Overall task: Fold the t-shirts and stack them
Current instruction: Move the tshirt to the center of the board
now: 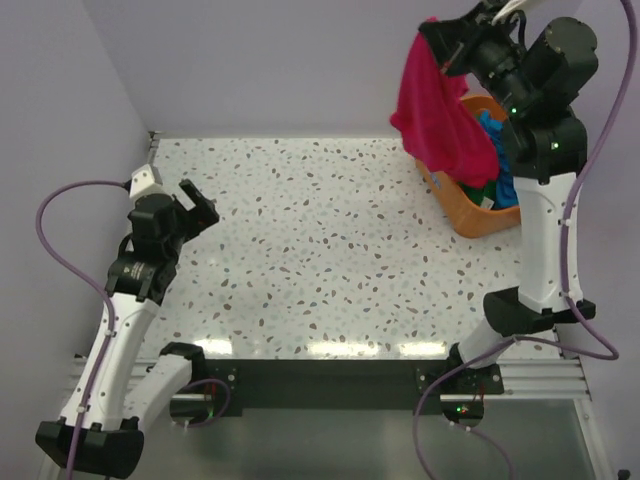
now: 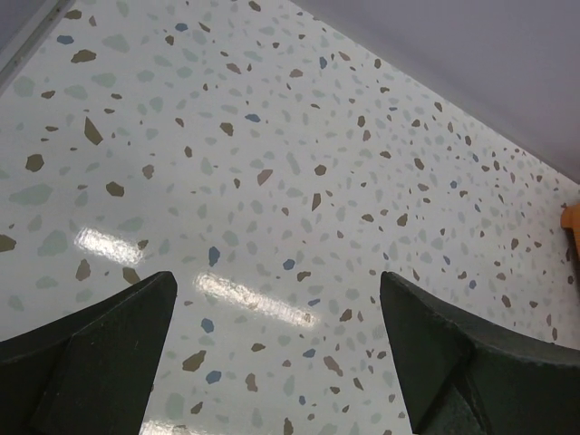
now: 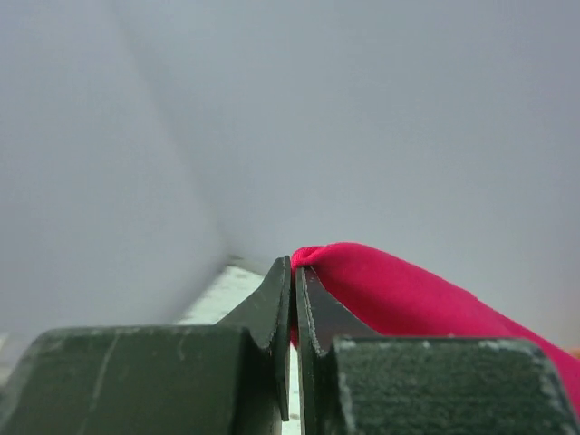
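Black fingers crowd the bottom of the right wrist view: the right claw is pinched fully shut on a fold of the red shirt, with pale wall behind. Over to the left wrist view, and the left claw gapes as wide as it goes, holding nothing, over bare bench. From the top, the red shirt hangs bunched from the right claw, high above the far right corner of the bench. Its lower end reaches down to the basket, where the blue shirt and green shirt lie. The left claw hovers near the left edge. My call: this is the pull-out. Doing it well means rising until the hem clears the rim, so that neither the basket nor the other shirts drag along. Then carry it to the open middle, where the left claw can take a second corner and spread it. The bench is glossy speckled terrazzo, with strip-light glare near the front edge, and lilac walls close it in on the left and far sides.
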`<state>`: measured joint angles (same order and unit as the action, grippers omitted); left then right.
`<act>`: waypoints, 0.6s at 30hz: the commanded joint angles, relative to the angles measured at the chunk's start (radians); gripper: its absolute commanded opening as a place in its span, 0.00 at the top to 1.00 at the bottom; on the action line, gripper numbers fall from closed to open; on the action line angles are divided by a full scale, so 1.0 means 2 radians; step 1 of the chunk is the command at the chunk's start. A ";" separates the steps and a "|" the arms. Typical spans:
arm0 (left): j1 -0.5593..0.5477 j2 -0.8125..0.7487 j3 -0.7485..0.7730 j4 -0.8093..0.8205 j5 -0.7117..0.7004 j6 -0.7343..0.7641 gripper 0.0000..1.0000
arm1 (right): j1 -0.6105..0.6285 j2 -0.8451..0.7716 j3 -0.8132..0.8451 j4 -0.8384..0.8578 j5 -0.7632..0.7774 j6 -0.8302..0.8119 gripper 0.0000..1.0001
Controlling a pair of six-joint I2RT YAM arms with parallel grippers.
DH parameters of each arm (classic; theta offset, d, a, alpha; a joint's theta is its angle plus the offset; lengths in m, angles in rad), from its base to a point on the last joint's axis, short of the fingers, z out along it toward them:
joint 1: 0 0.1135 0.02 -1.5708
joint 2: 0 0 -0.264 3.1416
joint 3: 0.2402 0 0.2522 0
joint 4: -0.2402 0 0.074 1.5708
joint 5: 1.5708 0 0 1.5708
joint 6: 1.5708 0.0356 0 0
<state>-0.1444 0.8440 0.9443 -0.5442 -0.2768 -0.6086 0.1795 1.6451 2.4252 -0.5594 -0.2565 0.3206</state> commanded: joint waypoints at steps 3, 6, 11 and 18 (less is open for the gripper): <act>-0.001 -0.022 0.033 -0.015 0.003 0.002 0.00 | 0.096 0.005 0.018 0.156 -0.119 0.106 1.00; -0.001 -0.030 0.048 -0.038 -0.003 0.007 0.00 | 0.161 0.033 0.031 0.180 -0.129 0.109 1.00; -0.001 -0.054 0.056 -0.073 -0.040 -0.003 0.00 | 0.177 0.047 -0.002 0.140 -0.085 0.106 1.00; -0.001 -0.074 0.027 -0.086 -0.045 -0.019 0.00 | 0.089 -0.121 -0.430 0.079 0.087 0.071 1.00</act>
<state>-0.1444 0.6861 1.0161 -0.6888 -0.3458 -0.6212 0.4881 1.5455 1.7962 -0.3550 -0.2283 0.4614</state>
